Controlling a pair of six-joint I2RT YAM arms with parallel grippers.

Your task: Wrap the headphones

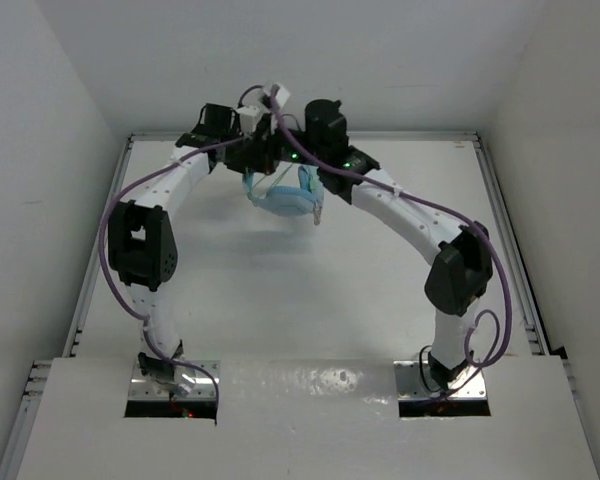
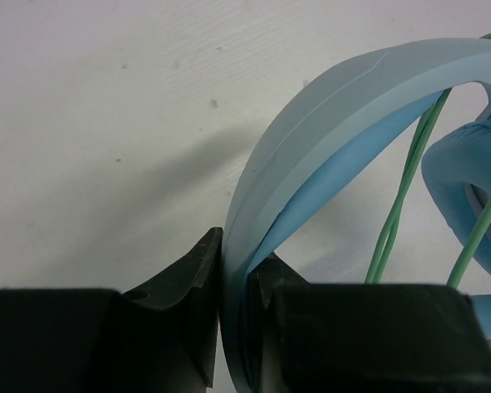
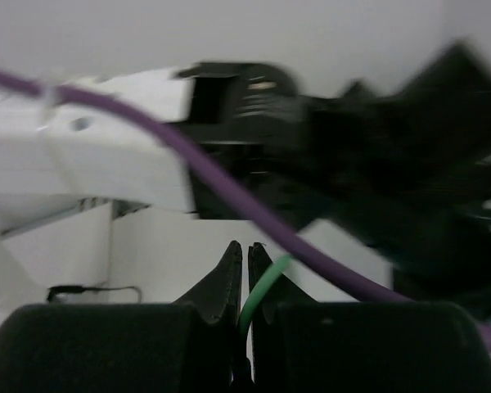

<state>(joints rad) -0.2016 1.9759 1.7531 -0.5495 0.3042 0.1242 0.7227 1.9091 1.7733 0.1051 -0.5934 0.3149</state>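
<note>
The light blue headphones (image 1: 283,200) hang in the air at the far middle of the table, between both grippers. My left gripper (image 2: 237,270) is shut on the headband (image 2: 327,123), which arcs up to the right. An earcup (image 2: 466,188) shows at the right edge, with thin green cable strands (image 2: 401,196) running across the loop. My right gripper (image 3: 244,262) is shut on the green cable (image 3: 262,291), which curves out between its fingers. In the top view the left gripper (image 1: 252,172) and the right gripper (image 1: 302,160) sit close together over the headphones.
The left arm's white link and a purple robot cable (image 3: 229,188) cross close in front of the right wrist camera. White walls (image 1: 70,120) enclose the table on three sides. A metal rail (image 1: 505,230) runs along the right edge.
</note>
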